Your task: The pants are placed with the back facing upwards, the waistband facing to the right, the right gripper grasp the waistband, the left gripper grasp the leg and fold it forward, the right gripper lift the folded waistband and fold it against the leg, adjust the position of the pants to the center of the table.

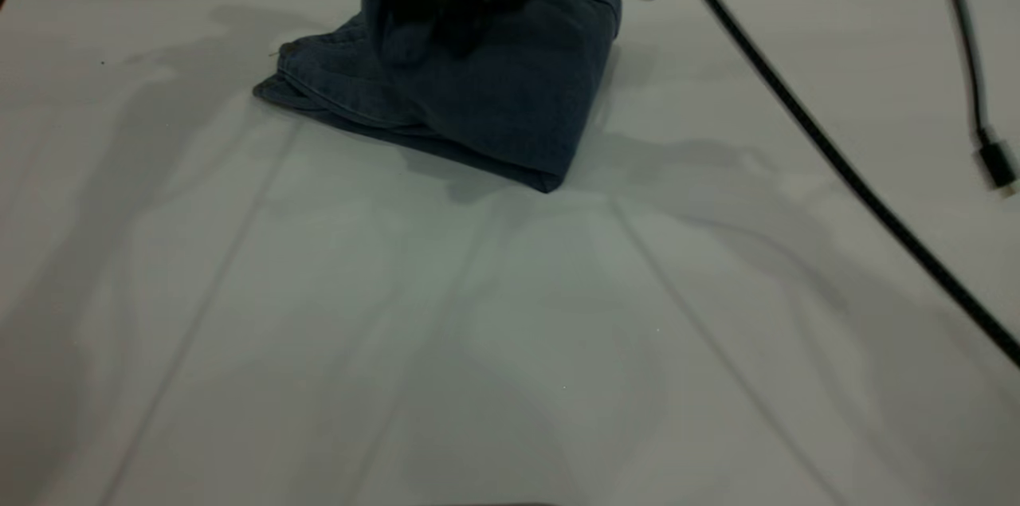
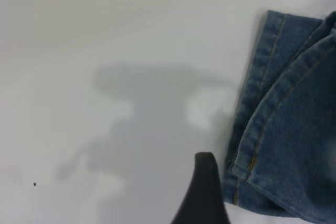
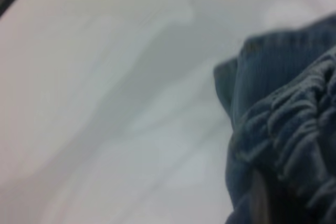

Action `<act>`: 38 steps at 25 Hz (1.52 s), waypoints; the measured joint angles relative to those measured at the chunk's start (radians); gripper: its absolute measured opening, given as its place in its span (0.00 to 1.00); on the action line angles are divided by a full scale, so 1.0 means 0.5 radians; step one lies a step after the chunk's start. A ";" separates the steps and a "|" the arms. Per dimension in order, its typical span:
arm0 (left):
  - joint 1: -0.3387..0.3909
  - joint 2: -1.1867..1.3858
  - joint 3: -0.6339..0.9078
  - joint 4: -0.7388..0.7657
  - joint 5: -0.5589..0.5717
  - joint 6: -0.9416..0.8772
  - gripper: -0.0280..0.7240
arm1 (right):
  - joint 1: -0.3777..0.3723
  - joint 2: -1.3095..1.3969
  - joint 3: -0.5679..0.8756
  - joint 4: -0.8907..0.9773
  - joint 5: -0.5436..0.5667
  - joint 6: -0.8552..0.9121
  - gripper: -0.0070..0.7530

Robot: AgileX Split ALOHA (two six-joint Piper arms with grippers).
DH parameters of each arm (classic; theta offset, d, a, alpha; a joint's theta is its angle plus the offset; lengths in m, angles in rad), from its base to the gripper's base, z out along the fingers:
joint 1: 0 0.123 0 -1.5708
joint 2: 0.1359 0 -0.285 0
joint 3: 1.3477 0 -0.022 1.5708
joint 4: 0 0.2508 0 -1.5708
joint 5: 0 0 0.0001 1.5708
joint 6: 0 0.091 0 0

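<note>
While pants sit toward far side, tabletop (image 1: pixel 510 347) lies mostly bare in front, so centring step looks not yet done. Pants (image 1: pixel 494 100) folded into compact denim bundle, hems stacked at left edge, fold at right. Right gripper (image 1: pixel 470 20) dark, blurred, over bundle top; gathered waistband (image 3: pixel 294 129) bunched right by it, pinched in closed fingers, likely for second fold or shift. Left gripper (image 2: pixel 202 192) just beside leg hems (image 2: pixel 262 129), apart from cloth; one finger visible, opening cannot tell. Cables (image 1: pixel 797 115) hang at right.
</note>
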 joint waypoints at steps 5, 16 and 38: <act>0.000 0.000 -0.008 -0.018 0.023 0.000 0.78 | 0.001 0.117 -0.114 0.000 0.133 0.189 0.47; -0.011 0.000 -0.008 -0.030 0.279 0.104 0.78 | -0.079 0.122 -0.421 -0.360 0.447 0.738 0.89; -0.724 0.588 -0.012 0.298 0.006 1.366 0.78 | -0.716 -0.037 -0.431 -2.429 0.744 2.295 0.78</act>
